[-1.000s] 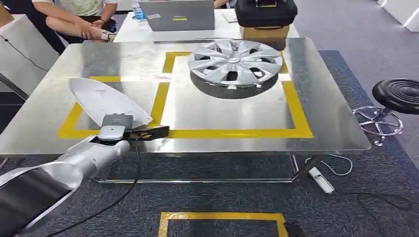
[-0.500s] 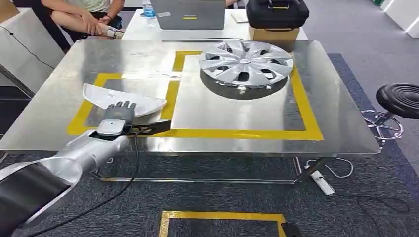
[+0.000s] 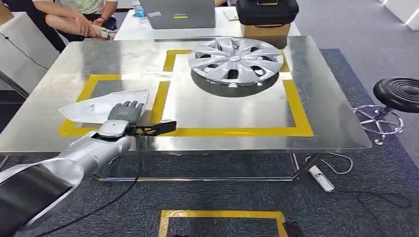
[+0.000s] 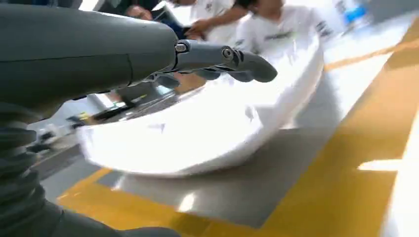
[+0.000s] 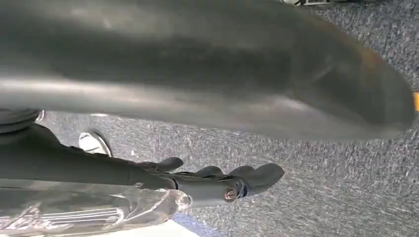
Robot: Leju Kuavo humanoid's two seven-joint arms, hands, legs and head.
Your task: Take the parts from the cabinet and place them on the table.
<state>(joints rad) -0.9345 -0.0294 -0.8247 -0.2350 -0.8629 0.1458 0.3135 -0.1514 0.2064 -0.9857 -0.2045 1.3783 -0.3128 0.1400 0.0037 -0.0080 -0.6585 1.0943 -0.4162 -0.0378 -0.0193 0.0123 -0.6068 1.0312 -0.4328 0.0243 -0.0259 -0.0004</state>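
Head view: the left hand [image 3: 122, 120] reaches over the near edge of the steel table [image 3: 321, 123], fingers stretched flat along the top of a white panel part [image 3: 96, 108]. The part lies under and just beyond the fingertips, mostly inside the left yellow taped box [image 3: 94, 81], its left tip sticking out past the tape. Well off to the hand's right and farther out, a silver wheel cover [image 3: 235, 60] lies in the larger taped square. A person [image 3: 81, 19] sits beyond the table's far corner, and a black stool [image 3: 399, 94] stands off to the right.

Left wrist view: the fingers [image 4: 232, 57] extend straight over the upper edge of the white panel part [image 4: 207, 128], whose lower edge meets the table. I see no thumb wrapped round it, and blur hides whether the fingers press on it or hover, so I cannot tell if the grip is still on.

Right wrist view: the right hand [image 5: 217, 180] hangs over grey carpet, fingers gently curled and apart, holding nothing.

The step in hand appears to be setting the part down. Next, the left hand needs to lift clear without dragging the light panel out of its box.
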